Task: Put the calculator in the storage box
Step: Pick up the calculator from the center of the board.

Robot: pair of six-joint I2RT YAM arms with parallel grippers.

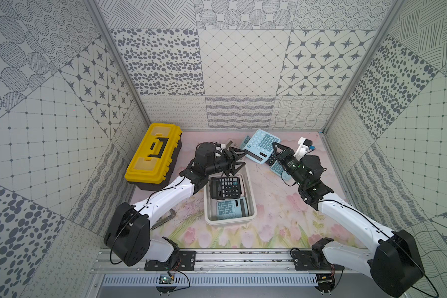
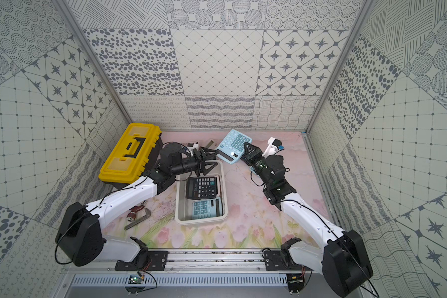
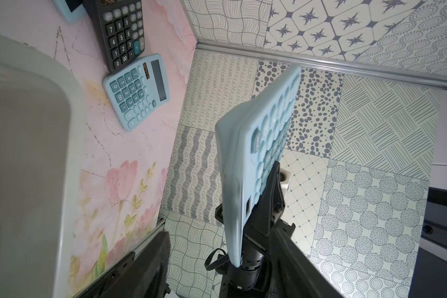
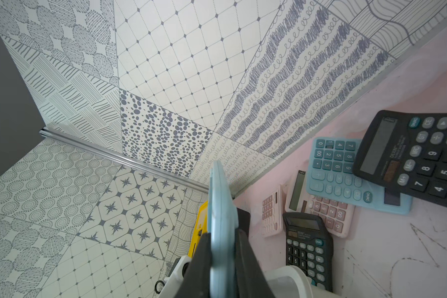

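**Blue calculator mid-handoff by the box**

The right hand (image 1: 276, 145) is clamped on the big blue calculator (image 1: 259, 149). It holds it up off the bench (image 1: 276, 222), just past the far end of the storage box (image 1: 230, 221). The left hand (image 1: 244, 158) hangs over that end with its jaws apart, right at the calculator's corner (can't tell if it's touching yet).

My take: get a square pinch on the edge before the right lets go, then lower it in flat.

Readable: "DEXIN" on the black calculator (image 4: 410, 160), plus keys like ON/AC, CE and MRC.
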